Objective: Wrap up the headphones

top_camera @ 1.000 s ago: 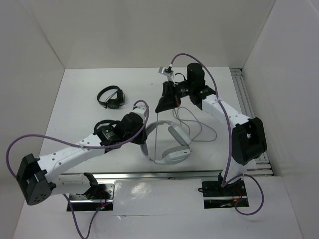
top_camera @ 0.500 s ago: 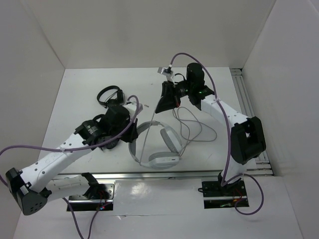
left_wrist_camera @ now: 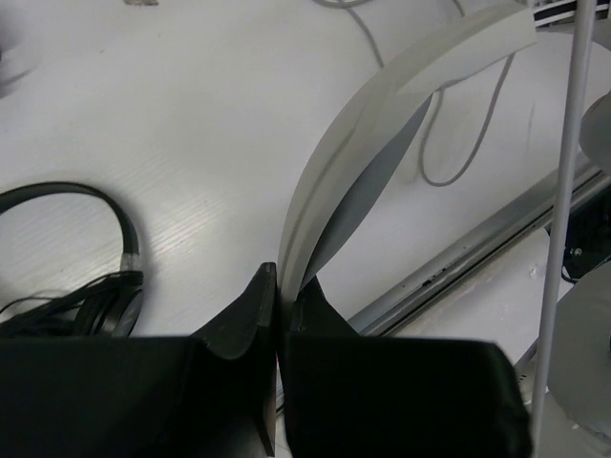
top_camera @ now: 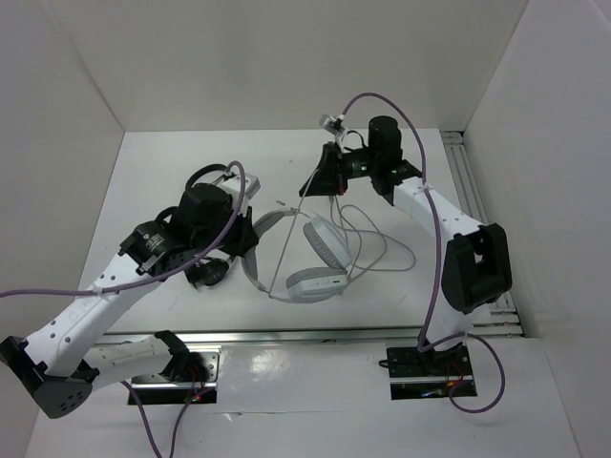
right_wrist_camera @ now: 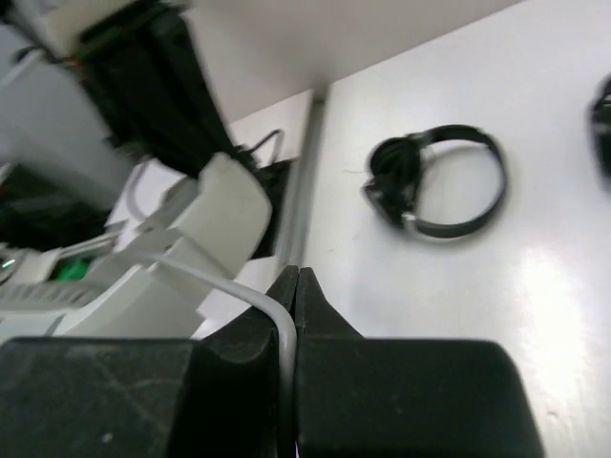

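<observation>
The light-grey headphones (top_camera: 315, 283) hang above the table's middle. My left gripper (top_camera: 246, 239) is shut on their wide headband (left_wrist_camera: 382, 114); in the left wrist view my left gripper (left_wrist_camera: 279, 277) clamps the band's edge. My right gripper (top_camera: 320, 181) is shut on the thin grey cable (top_camera: 291, 234), which runs taut from it down to the headphones. In the right wrist view my right gripper (right_wrist_camera: 294, 277) pinches the cable (right_wrist_camera: 283, 329), with an ear cup (right_wrist_camera: 224, 215) behind it. The rest of the cable lies in loose loops (top_camera: 377, 243) on the table.
One small black headphone set (top_camera: 212, 176) lies at the back left, partly behind my left arm; it also shows in the right wrist view (right_wrist_camera: 439, 181). Another (top_camera: 205, 272) lies under my left wrist, and shows in the left wrist view (left_wrist_camera: 67, 258). A metal rail (top_camera: 315, 336) runs along the near edge.
My left gripper has carried the headphones left and a little back. My right gripper has shifted slightly back and turned, keeping the cable taut.
</observation>
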Action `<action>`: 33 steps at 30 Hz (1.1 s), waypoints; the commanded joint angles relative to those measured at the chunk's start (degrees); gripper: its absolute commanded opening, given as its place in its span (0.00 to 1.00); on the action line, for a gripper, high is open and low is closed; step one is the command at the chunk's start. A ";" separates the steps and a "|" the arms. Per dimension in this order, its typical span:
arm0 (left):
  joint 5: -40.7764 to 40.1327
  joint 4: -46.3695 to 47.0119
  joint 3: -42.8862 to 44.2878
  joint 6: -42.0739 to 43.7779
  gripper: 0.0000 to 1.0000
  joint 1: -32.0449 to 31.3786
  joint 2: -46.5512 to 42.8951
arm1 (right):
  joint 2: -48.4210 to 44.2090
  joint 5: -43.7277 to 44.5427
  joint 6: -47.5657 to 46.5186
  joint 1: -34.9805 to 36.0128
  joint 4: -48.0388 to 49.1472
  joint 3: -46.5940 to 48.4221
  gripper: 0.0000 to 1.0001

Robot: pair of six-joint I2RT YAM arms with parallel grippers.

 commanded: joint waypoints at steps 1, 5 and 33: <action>2.65 -12.69 3.25 0.65 0.00 -1.60 -3.87 | 0.00 26.98 -14.00 -0.40 -13.60 4.84 0.00; 5.78 -9.37 6.15 1.25 0.00 -1.60 -4.39 | -0.19 33.28 -12.61 3.73 -5.97 -0.52 0.01; -15.48 -18.41 63.89 -8.59 0.00 13.57 32.42 | 36.12 20.98 44.18 15.34 93.89 -18.52 0.02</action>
